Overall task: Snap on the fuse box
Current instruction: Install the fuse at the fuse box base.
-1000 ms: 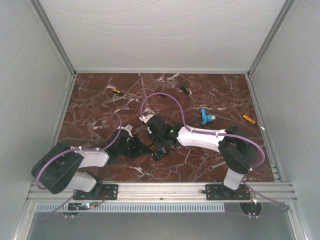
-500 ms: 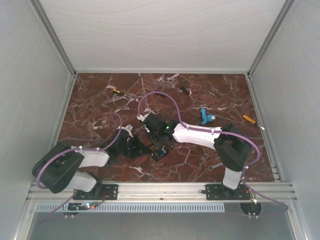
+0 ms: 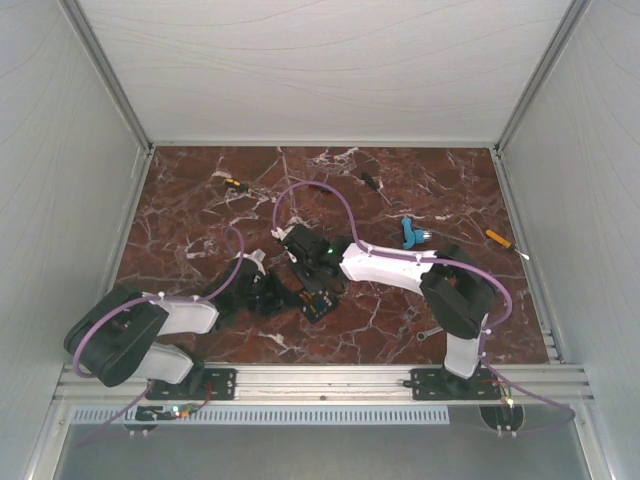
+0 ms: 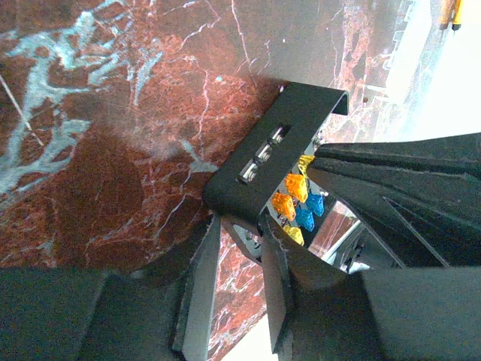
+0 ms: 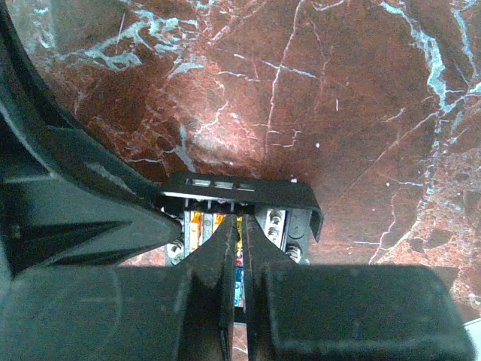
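The fuse box [image 3: 320, 302] is a small black box lying on the marble table in front of both arms. In the left wrist view the fuse box [image 4: 252, 169] shows orange, blue and yellow fuses [image 4: 294, 197] inside. My left gripper [image 4: 239, 242] grips a lower corner of its base from the left; in the top view the left gripper [image 3: 285, 297] sits beside it. My right gripper [image 5: 242, 224] has its fingers pressed almost together, tips down over the fuses behind the box's black wall [image 5: 240, 194]. In the top view the right gripper [image 3: 310, 272] is over the box.
A blue plastic piece [image 3: 411, 234] lies to the right at the back. An orange-handled screwdriver [image 3: 497, 238] lies at the far right, a small yellow-black tool [image 3: 235, 184] at the back left, a black bit [image 3: 369, 181] at the back centre, and a metal piece [image 3: 433, 329] near the right arm.
My right arm has swung left, carrying its gripper a little left and back over the fuse box. The left arm and the box have stayed put.
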Robot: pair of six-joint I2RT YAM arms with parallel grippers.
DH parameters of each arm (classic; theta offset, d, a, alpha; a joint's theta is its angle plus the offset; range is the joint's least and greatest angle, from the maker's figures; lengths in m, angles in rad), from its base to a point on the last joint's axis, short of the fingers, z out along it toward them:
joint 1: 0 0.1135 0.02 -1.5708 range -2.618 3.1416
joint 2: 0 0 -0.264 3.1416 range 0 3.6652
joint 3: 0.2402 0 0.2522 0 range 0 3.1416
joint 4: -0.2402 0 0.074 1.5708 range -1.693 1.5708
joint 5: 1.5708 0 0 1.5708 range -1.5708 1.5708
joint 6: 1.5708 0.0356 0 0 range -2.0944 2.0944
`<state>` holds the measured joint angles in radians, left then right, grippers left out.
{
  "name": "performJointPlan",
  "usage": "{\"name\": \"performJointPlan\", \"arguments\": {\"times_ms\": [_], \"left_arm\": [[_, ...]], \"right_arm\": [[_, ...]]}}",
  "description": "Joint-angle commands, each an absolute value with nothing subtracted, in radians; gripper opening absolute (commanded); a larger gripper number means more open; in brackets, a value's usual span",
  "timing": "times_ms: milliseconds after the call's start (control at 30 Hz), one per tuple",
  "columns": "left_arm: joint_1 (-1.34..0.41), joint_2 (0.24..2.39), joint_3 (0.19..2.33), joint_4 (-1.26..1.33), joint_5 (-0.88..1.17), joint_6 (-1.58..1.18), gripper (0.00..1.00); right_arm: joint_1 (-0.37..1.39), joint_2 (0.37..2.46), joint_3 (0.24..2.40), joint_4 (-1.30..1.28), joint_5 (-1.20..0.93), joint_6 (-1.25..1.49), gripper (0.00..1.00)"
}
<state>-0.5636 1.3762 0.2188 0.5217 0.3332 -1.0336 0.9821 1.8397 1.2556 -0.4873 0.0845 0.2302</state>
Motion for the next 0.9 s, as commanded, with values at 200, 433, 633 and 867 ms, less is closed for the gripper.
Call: {"name": "performJointPlan", "arguments": {"times_ms": [200,433,633,867], "left_arm": [[-0.558,1.364,0.232,0.539,0.336,-1.042,0.28],[-0.558,1.356,0.233,0.534,0.334,-1.040,0.28],[-0.558,1.357,0.233,0.536,0.334,-1.041,0.28],[-0.558,1.365,0.236,0.538,0.339,-1.040,0.28]], "right_arm": [[0.975,1.958,1.204,-0.623,0.115,0.218,0.00],[0.988,1.769,1.230,-0.548,0.043,0.206,0.07],[0.981,1.688,1.277,-0.549,0.041,0.217,0.16],[0.966,1.757,1.302,-0.598,0.001,0.237,0.17]]}}
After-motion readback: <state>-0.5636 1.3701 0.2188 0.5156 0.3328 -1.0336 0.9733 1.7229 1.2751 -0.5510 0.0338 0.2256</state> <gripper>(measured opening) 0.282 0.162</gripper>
